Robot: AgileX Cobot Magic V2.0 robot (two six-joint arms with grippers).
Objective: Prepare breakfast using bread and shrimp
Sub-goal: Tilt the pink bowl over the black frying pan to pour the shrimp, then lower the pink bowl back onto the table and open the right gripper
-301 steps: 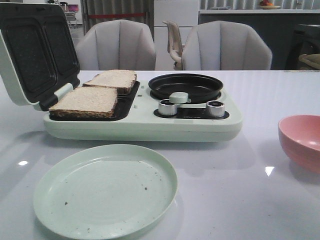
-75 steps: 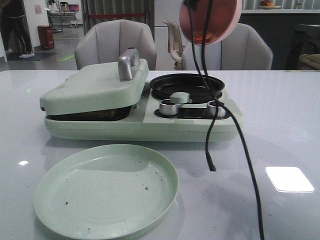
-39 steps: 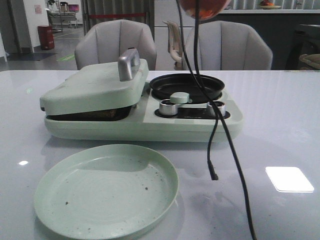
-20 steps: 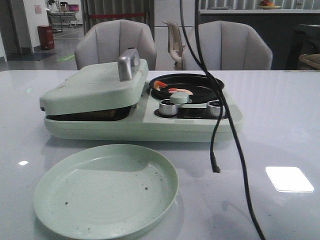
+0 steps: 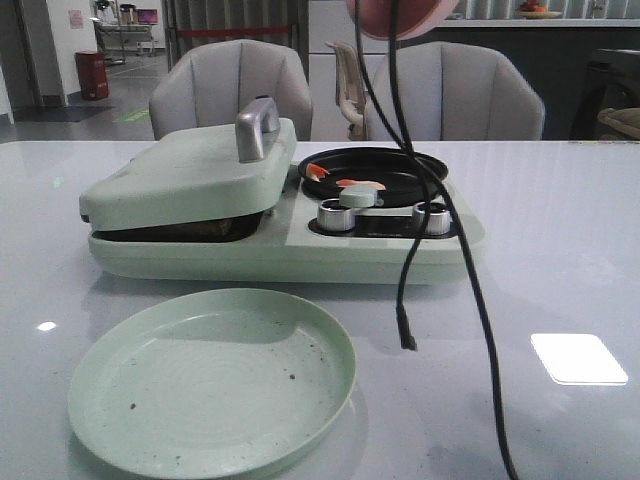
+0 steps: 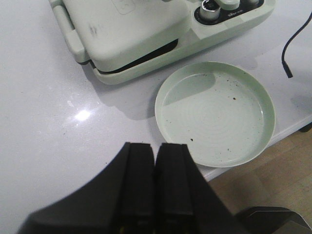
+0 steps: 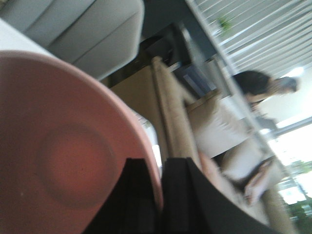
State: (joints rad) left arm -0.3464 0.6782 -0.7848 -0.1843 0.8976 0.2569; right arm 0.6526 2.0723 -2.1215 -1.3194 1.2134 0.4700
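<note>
A few orange-pink shrimp (image 5: 340, 181) lie in the black round pan (image 5: 410, 168) of the pale green breakfast maker (image 5: 290, 250). Its lid (image 5: 190, 175) is down over the toasting side, so the bread is hidden. High above the pan, at the top edge of the front view, hangs a pink bowl (image 5: 400, 15). My right gripper (image 7: 162, 163) is shut on that bowl's rim (image 7: 146, 146), and the bowl's inside (image 7: 63, 165) shows nothing in it. My left gripper (image 6: 157, 146) is shut with nothing in it, hovering over the table near its front edge.
A pale green plate (image 5: 210, 380) with dark crumbs lies in front of the maker, also seen as the plate (image 6: 214, 112) from the left wrist. Two black cables (image 5: 405, 330) dangle in front of the knobs (image 5: 337, 214). Grey chairs (image 5: 235, 90) stand behind the table.
The lid has come down over the bread since the earliest frame. The bowl tipped over the pan and shrimp landed there; the bowl now shows again at the top, and the cable end swung left.
</note>
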